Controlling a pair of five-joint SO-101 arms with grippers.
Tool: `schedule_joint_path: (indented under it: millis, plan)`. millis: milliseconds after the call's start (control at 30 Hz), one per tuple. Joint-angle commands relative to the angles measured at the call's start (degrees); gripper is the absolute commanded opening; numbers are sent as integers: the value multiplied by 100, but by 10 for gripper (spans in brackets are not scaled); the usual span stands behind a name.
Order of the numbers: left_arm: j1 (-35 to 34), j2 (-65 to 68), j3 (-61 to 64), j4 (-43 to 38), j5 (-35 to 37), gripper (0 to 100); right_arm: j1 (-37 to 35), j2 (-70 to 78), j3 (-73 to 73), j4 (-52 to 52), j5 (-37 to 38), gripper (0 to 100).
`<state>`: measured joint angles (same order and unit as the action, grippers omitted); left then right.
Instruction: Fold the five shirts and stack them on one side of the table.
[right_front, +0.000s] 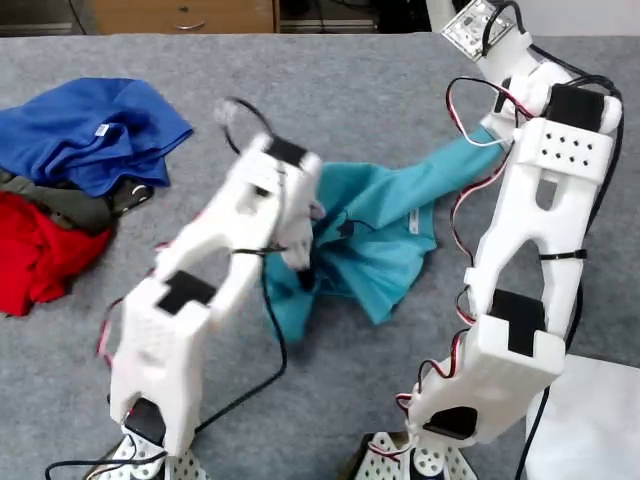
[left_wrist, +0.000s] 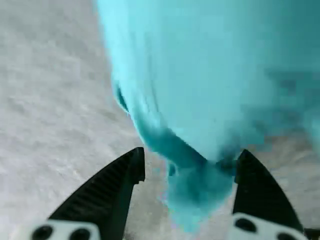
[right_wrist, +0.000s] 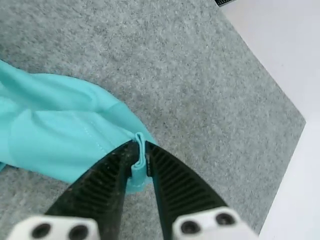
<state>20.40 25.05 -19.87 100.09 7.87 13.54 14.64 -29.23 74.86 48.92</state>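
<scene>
A: If we take the far edge of the table (right_front: 350, 80) as twelve o'clock, where does the teal shirt (right_front: 385, 235) lie?

B: It lies crumpled near the middle of the grey felt, a little toward three o'clock. One part of it is pulled out as a long strip toward two o'clock.

A: And what holds the end of that strip?

B: The right gripper (right_wrist: 140, 150). In the right wrist view its two black fingers are pressed together on a thin fold of the teal cloth.

A: What about the left gripper (left_wrist: 191, 157)?

B: Its fingers stand wide apart. A bunch of the teal cloth sits between them, but they do not pinch it. I cannot tell whether the cloth touches either finger. In the high view this gripper is at the nine o'clock edge of the shirt.

A: Where are the other shirts?

B: They are in a pile at nine o'clock on the table, well apart from the teal one. The blue shirt (right_front: 90, 125) is on the far side and the red shirt (right_front: 35, 250) on the near side. A dark grey-green shirt (right_front: 60, 200) lies between them and touches both.

A: Anything else?

B: A white sheet (right_front: 590, 420) lies at the five o'clock corner, just beside the right arm (right_front: 530, 260).
</scene>
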Motion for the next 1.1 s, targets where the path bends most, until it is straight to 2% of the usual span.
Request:
schedule_joint_path:
  millis: [0, 167, 400, 733, 833, 1067]
  plan:
    - [-607, -743, -923, -88, -18, 302, 145, -22, -312, -141, -53, 4]
    - [-1116, -681, -1530, -826, 70, 301, 154, -13, -303, -229, -53, 4]
    - [-1160, 207, -1609, -1758, 1415, 301, 154, -13, -286, -246, -53, 4]
    - [-826, 1903, -2804, -1758, 2857, 300, 145, -4, -277, -255, -53, 4]
    - [-774, 2237, -3226, -1530, 3086, 291, 145, -4, -277, -255, -53, 4]
    - [-466, 2905, -4185, -1064, 3130, 187, 127, -4, -277, -255, -70, 4]
